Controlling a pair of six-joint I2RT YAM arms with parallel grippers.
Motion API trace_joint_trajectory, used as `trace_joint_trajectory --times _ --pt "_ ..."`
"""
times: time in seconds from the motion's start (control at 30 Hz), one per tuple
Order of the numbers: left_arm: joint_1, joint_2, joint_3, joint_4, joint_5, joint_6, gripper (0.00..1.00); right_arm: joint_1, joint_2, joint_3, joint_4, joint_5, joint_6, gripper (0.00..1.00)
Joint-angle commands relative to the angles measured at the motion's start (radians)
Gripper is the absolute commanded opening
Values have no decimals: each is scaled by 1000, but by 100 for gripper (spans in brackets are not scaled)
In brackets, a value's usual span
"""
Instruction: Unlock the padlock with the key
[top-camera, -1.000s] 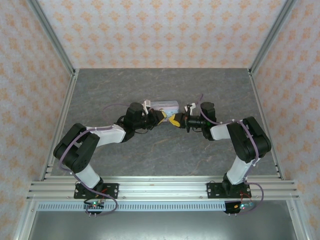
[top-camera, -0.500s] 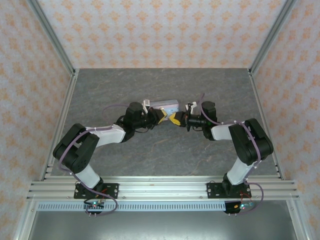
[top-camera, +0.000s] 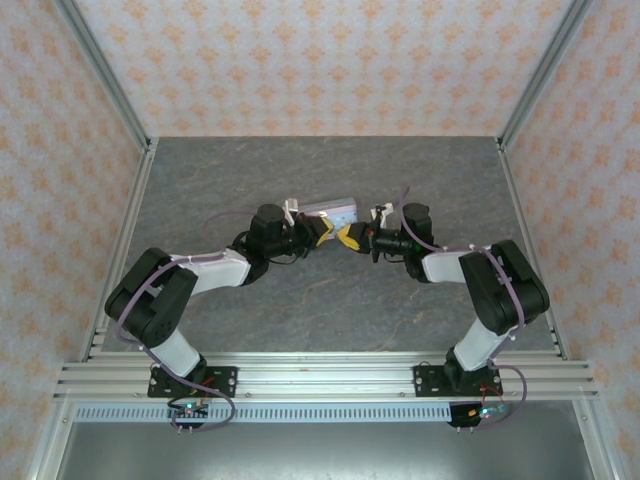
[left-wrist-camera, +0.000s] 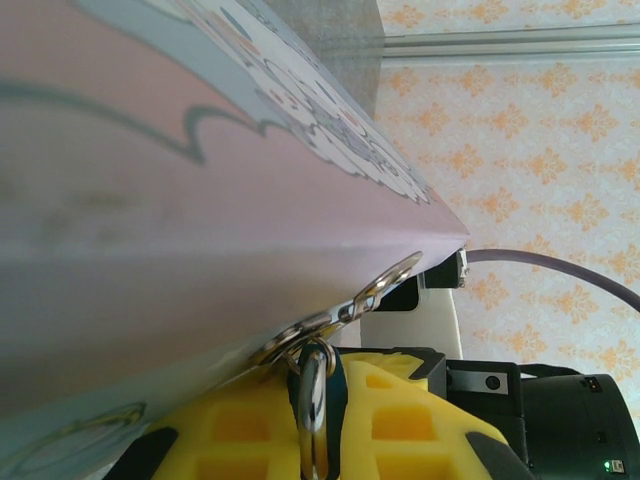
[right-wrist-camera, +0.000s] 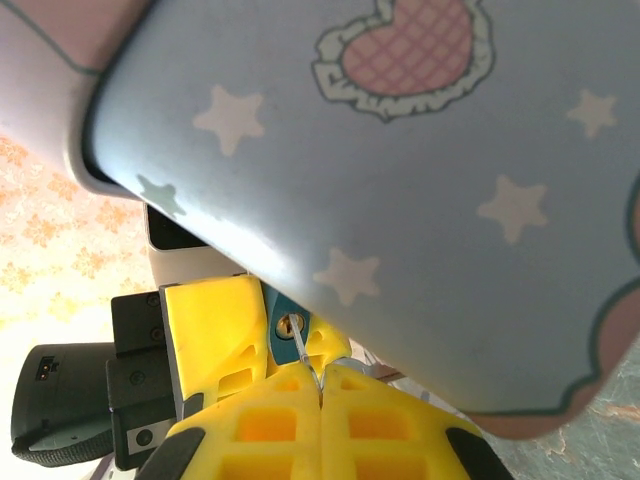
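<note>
The small padlock (right-wrist-camera: 283, 315) is pinched by the left tool (left-wrist-camera: 318, 400), at six o'clock below the tin (right-wrist-camera: 400, 200). The thin key (right-wrist-camera: 303, 352), likely light and slippery, is pinched at its back end by the right tool (right-wrist-camera: 320, 400).

The tin box (top-camera: 332, 211) is set at the middle of the table (top-camera: 250, 170), just behind the two grippers, which are placed tip to tip. The padlock (right-wrist-camera: 283, 318) is clamped in the left gripper (top-camera: 324, 233), just beside the tin box's edge. The key (right-wrist-camera: 306, 358) is pinched in the right gripper (right-wrist-camera: 320, 385) and set at the padlock's keyhole.
</note>
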Motion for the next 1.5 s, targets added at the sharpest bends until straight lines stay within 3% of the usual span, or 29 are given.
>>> trace_joint_trajectory --times 0.0,0.3,0.57,0.73,1.47 --pt "-64 -50 -5 89 131 -13 0 35 -2 20 66 40 9 0" --pt "-64 -54 -9 140 136 -41 0 34 17 17 55 40 -13 0" --pt "-64 -64 2 128 139 -51 0 36 -32 56 -210 42 -241 0" --pt "-64 -61 8 120 141 -47 0 39 -33 79 -259 41 -294 0" --pt "-64 -87 22 42 189 22 0 27 -32 95 -247 54 -259 0"
